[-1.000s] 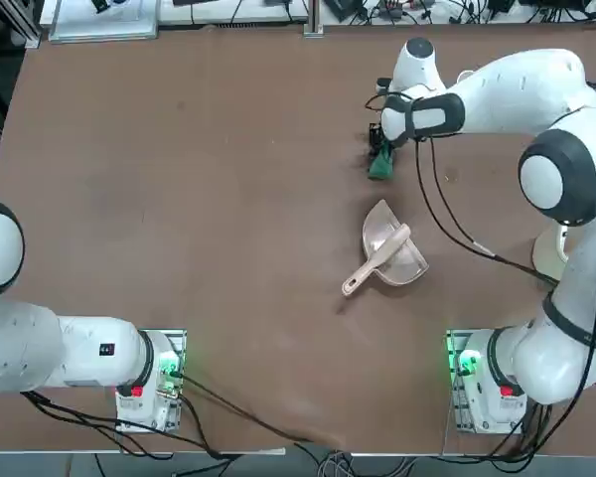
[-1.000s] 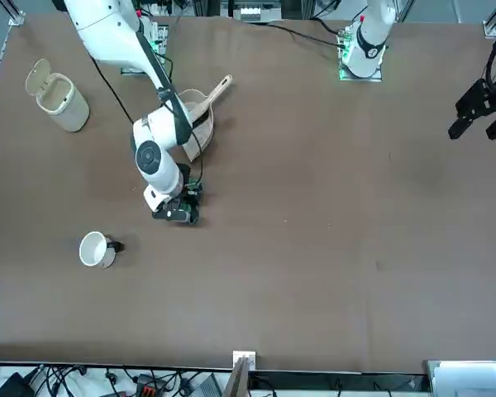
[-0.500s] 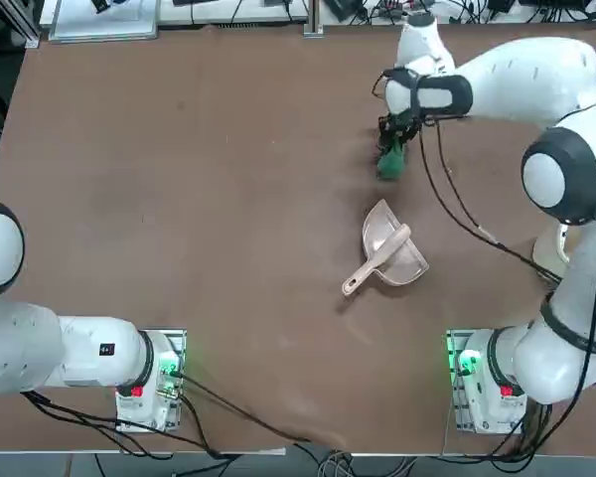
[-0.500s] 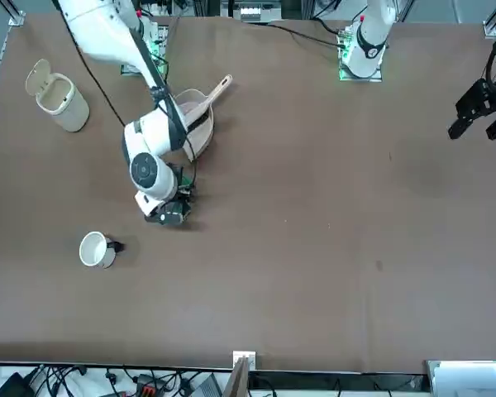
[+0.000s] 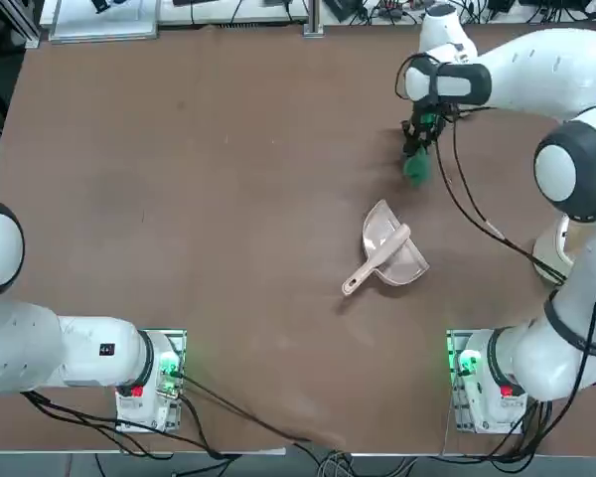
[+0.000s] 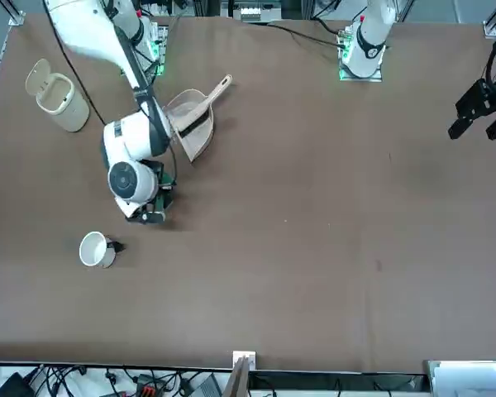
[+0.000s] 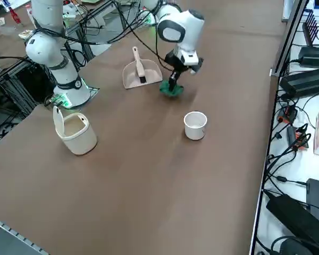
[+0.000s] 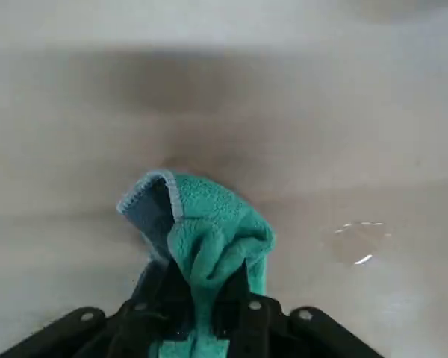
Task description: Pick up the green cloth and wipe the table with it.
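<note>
Brown table (image 5: 228, 248), a small wet spot (image 8: 360, 242) on it, likely what is to be wiped. Cloth (image 8: 220, 239) is pinched in right gripper (image 8: 203, 306), bulk left beyond the fingertips, presumably for wiping; dustpan (image 5: 393, 244) set aside nearby.

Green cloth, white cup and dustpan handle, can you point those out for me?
Green cloth (image 8: 218, 237): right wrist view, on its bunched upper folds.
White cup (image 7: 194, 130): right side view, on its outer wall.
Dustpan handle (image 5: 375, 261): top view, midway along the grip.
</note>
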Controlling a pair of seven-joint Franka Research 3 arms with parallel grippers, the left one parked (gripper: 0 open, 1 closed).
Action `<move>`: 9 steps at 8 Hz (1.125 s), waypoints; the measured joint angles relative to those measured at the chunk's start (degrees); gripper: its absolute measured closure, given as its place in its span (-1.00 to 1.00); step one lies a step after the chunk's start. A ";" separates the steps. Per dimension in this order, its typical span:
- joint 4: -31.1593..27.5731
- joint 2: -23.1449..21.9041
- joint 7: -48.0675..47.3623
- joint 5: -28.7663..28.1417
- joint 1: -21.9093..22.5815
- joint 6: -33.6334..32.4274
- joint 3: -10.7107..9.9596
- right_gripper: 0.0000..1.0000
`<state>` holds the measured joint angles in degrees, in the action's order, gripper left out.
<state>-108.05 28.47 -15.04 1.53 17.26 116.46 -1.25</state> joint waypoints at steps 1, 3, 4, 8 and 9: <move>-1.52 0.02 3.45 0.86 -2.16 0.58 -0.20 0.68; -4.27 0.02 7.04 4.41 -4.88 3.22 -0.61 0.68; -6.01 0.00 9.25 5.63 -6.14 5.26 -0.75 0.68; -8.91 -1.41 20.90 11.60 -15.37 6.57 -1.59 0.68; -9.18 -1.54 23.46 12.55 -18.02 6.71 -1.96 0.68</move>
<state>-117.23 26.93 8.42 14.07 -0.76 123.17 -3.20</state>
